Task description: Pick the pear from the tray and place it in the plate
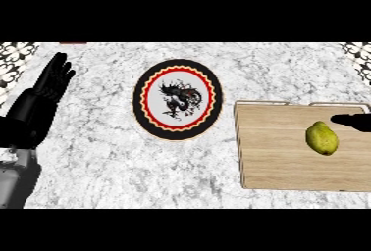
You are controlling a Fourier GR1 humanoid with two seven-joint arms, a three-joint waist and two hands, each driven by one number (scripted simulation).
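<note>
Head view: the pear (322, 138) lay near the tray's (275, 159) middle. The right hand (353, 121) was just above it, its grip indiscernible. The left hand (54, 78) rested open, upper left.

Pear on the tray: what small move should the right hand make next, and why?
Probably ease the right hand toward the pear, slightly down-left in the head view. The pear lies on the tray, not yet held; the hand shows at the view's right edge, just beside it. The plate lies farther left.
</note>
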